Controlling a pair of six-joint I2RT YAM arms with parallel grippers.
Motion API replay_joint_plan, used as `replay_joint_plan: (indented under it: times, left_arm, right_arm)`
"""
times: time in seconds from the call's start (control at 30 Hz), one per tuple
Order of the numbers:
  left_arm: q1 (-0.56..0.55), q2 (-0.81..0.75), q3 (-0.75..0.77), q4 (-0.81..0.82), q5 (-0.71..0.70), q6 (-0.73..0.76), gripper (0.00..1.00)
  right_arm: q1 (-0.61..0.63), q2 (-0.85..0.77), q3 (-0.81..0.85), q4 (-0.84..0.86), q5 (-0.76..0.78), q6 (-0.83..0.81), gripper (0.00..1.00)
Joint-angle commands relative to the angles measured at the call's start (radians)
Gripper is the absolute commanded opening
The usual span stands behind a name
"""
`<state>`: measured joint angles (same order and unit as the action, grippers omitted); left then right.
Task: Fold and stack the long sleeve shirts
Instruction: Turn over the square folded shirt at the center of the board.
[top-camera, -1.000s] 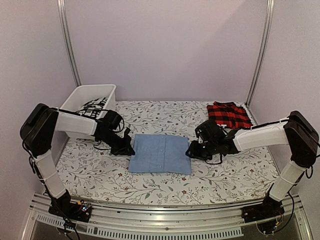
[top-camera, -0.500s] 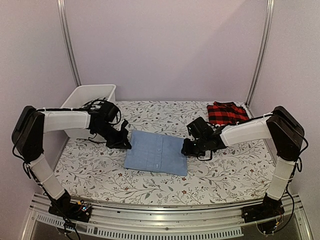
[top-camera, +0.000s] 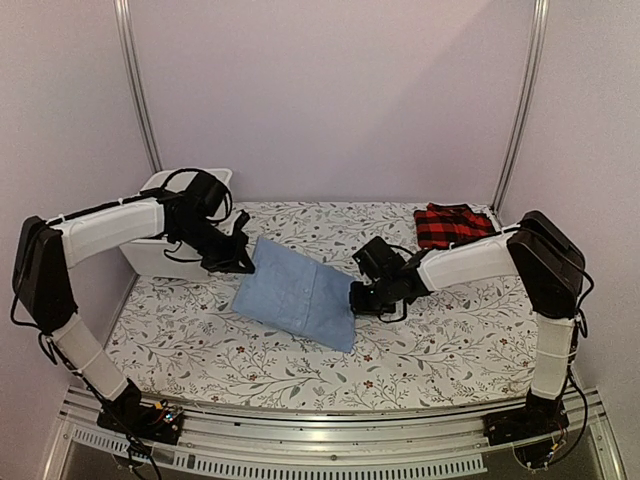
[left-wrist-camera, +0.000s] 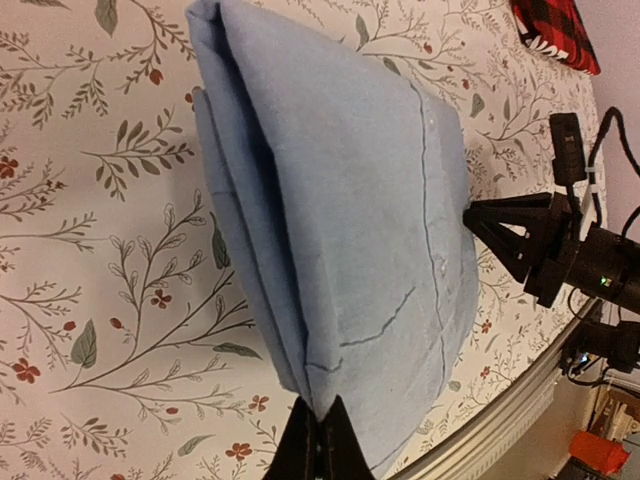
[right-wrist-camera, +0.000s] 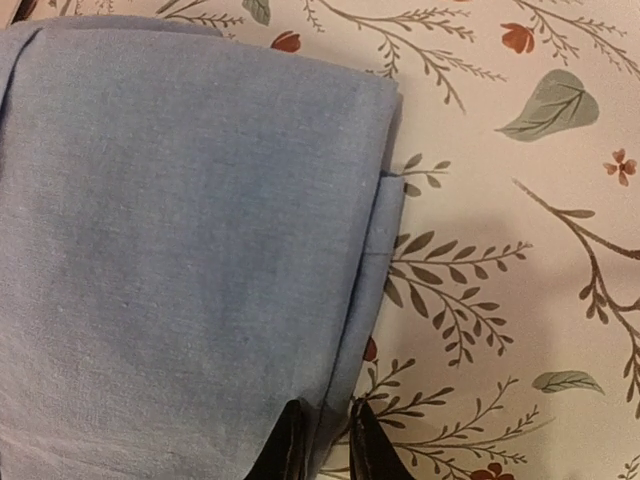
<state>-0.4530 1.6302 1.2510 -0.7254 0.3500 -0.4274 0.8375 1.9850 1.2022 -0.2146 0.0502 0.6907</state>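
Note:
The folded light blue shirt (top-camera: 295, 292) hangs tilted over the table's middle, its left edge raised and its right end low. My left gripper (top-camera: 248, 262) is shut on that raised edge; in the left wrist view the cloth (left-wrist-camera: 340, 200) bunches into the closed tips of the left gripper (left-wrist-camera: 320, 435). My right gripper (top-camera: 355, 298) is at the shirt's right edge. In the right wrist view its narrow jaws pinch the folded hem of the blue shirt (right-wrist-camera: 180, 250) at the right gripper (right-wrist-camera: 322, 440). The red-and-black plaid shirt (top-camera: 456, 226) lies folded at the back right.
A white bin (top-camera: 150, 260) stands at the back left, behind my left arm. The table has a floral cloth (top-camera: 440, 340). The plaid shirt (left-wrist-camera: 555, 30) shows at the top right corner of the left wrist view. A metal rail (top-camera: 320, 445) runs along the near edge.
Both grippers moved left with the blue shirt. Its left edge rose off the table, tilting it. The right jaws narrowed onto the hem.

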Motion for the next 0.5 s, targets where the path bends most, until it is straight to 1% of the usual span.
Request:
replay_joint_plan:
  times: [0.0,0.1,0.13,0.23,0.37,0.47]
  left_arm:
    - [0.018,-0.062,0.083,-0.077,-0.027,0.056,0.00]
    - [0.026,-0.067,0.138,-0.110,-0.025,0.079,0.00]
    - [0.028,-0.066,0.166,-0.120,-0.023,0.087,0.00]
    - [0.032,-0.056,0.238,-0.149,-0.005,0.098,0.00]
    - [0.033,-0.038,0.318,-0.164,0.027,0.109,0.00]
    - [0.038,-0.014,0.358,-0.169,0.023,0.121,0.00]
  right_arm:
    - [0.026,0.062,0.080,-0.024,-0.018,-0.011,0.15]
    - [0.045,0.123,0.163,-0.014,-0.039,-0.014,0.15]
    - [0.050,0.141,0.199,-0.001,-0.069,-0.011,0.15]
    - [0.054,0.219,0.268,0.087,-0.143,0.006,0.15]
    - [0.062,0.335,0.406,0.230,-0.264,0.062,0.15]
    - [0.069,0.424,0.498,0.301,-0.312,0.115,0.15]
